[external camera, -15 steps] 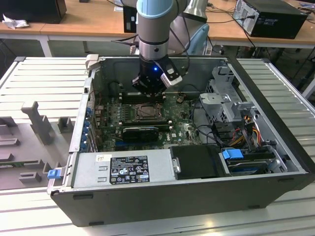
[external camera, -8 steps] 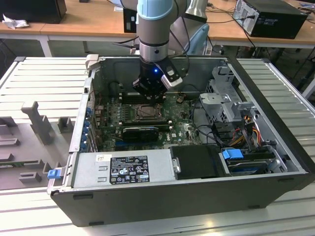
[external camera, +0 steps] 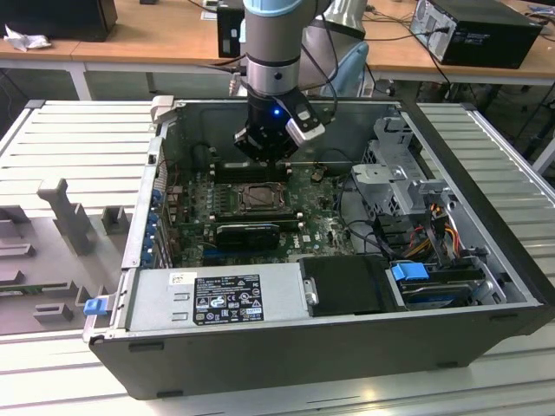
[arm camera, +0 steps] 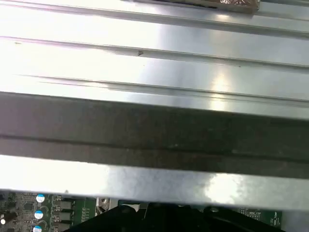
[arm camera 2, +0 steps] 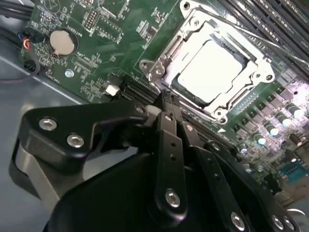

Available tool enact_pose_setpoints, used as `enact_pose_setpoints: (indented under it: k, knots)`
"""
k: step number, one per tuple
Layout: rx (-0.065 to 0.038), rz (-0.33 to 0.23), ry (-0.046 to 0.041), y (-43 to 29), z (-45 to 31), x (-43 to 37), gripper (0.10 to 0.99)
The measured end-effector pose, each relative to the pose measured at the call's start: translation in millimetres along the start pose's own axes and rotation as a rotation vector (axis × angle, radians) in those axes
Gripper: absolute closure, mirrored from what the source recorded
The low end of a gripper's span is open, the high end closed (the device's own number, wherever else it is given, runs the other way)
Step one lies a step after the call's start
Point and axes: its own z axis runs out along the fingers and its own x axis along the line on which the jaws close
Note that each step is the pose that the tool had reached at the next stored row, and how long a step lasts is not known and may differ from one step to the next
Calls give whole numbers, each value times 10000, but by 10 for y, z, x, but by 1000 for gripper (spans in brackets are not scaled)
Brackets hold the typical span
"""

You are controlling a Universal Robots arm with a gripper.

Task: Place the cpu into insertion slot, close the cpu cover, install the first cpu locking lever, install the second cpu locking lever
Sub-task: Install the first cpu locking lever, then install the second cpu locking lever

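Note:
In the exterior view my gripper (external camera: 264,156) hangs inside the open computer case, just behind the insertion slot (external camera: 260,198) on the green motherboard (external camera: 321,230). In the second wrist view the cpu (arm camera 2: 212,67) lies flat in the slot, its pale metal top glaring in the light. The silvery cpu cover (arm camera 2: 164,67) lies down around it as a frame. The black fingers (arm camera 2: 170,145) come together to a point, and the gripper (arm camera 2: 166,99) is shut right at the near corner of the socket frame. I see nothing held between them.
Long black memory slots (arm camera 2: 270,24) run beside the socket, and a coin battery (arm camera 2: 63,42) sits on the board. The power supply (external camera: 221,299) and drive cage (external camera: 408,173) with cables crowd the case. The first wrist view faces the case wall (arm camera: 154,135).

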Motion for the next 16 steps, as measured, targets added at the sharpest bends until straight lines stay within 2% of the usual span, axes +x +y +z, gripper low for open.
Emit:
enact_pose_setpoints:
  k: [14,16]
  knots:
    - [1,2,1,-78,-3,7,980]
    - [1,3,1,-109,-4,9,980]
